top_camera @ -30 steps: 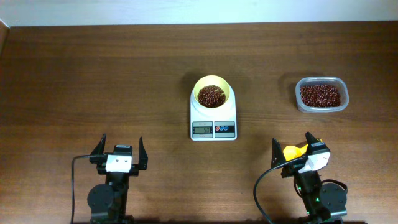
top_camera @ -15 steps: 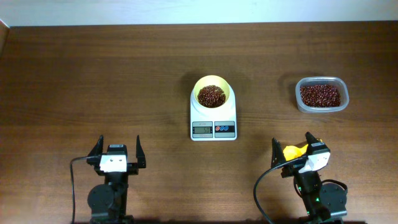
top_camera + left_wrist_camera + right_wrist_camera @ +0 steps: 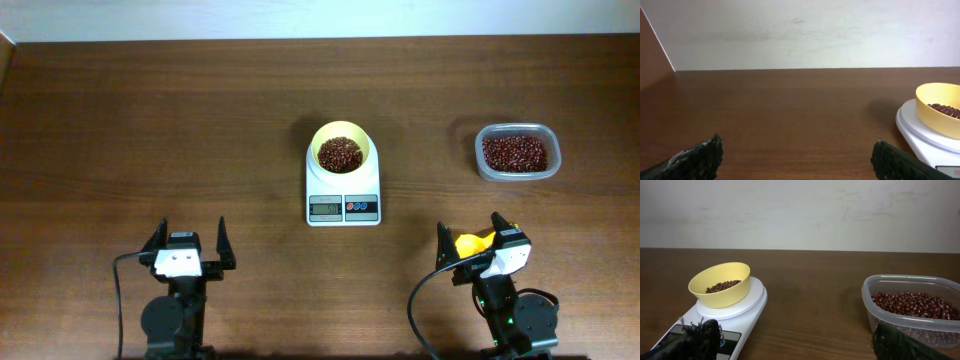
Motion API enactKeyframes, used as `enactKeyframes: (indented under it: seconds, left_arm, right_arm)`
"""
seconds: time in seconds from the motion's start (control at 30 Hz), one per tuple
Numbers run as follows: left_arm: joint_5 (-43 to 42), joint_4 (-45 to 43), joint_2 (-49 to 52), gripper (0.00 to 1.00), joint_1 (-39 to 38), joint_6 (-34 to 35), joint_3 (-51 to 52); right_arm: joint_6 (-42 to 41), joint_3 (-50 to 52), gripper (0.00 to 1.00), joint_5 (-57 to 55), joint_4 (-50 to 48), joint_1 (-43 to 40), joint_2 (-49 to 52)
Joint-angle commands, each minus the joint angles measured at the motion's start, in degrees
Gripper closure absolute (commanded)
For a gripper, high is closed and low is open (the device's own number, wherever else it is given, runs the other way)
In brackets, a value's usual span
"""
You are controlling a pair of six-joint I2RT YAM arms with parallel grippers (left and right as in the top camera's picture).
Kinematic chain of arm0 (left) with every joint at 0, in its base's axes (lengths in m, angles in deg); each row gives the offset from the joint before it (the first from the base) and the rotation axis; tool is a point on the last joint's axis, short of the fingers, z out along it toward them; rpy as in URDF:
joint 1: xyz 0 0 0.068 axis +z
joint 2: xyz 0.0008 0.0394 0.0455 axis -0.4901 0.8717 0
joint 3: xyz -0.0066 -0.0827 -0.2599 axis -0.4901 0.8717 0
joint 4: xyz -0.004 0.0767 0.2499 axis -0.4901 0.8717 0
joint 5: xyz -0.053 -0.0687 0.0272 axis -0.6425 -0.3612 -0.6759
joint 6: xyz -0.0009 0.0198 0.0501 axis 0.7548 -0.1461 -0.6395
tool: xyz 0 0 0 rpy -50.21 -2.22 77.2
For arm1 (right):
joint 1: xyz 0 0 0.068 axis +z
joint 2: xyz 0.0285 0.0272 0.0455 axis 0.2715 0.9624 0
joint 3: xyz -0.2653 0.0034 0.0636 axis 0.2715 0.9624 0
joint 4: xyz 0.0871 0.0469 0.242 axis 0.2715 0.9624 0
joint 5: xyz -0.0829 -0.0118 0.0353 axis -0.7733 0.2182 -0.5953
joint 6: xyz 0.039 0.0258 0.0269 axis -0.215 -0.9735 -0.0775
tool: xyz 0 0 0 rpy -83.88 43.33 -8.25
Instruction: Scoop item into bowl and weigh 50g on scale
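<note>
A small white scale [image 3: 343, 192] is seen in the middle of the scene, flat on the brown table [image 3: 150, 120]. It is longer than it is wide. A grey screen [image 3: 325, 208] and red and blue buttons [image 3: 361, 208] are found on its near edge. What the screen says cannot be read. A round, pale yellow bowl [image 3: 366, 143] is set upright on the far part of the scale. A small heap of tiny dark red-brown beans [image 3: 340, 154] is held inside it, below the rim. Many more beans are kept in a clear tub [image 3: 517, 177] to the right, well apart from the scale.
</note>
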Motion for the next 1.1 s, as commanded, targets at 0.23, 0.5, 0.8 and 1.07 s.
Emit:
enactKeyframes:
  seconds: [0.23, 0.5, 0.8, 1.07]
  left_arm:
    - [0.87, -0.17, -0.28, 0.01, 0.35, 1.7, 0.52]
    - [0.87, -0.17, -0.28, 0.0, 0.35, 1.7, 0.52]
    - [0.87, -0.17, -0.28, 0.01, 0.35, 1.7, 0.52]
    - [0.87, -0.17, -0.28, 0.01, 0.35, 1.73, 0.52]
  right_arm:
    - [-0.02, 0.28, 0.01, -0.7, 0.37, 0.33, -0.48]
    - [-0.02, 0.28, 0.01, -0.7, 0.37, 0.33, -0.48]
    - [-0.02, 0.28, 0.01, -0.7, 0.35, 0.33, -0.5]
    - [0.0, 0.28, 0.01, -0.94, 0.37, 0.33, -0.48]
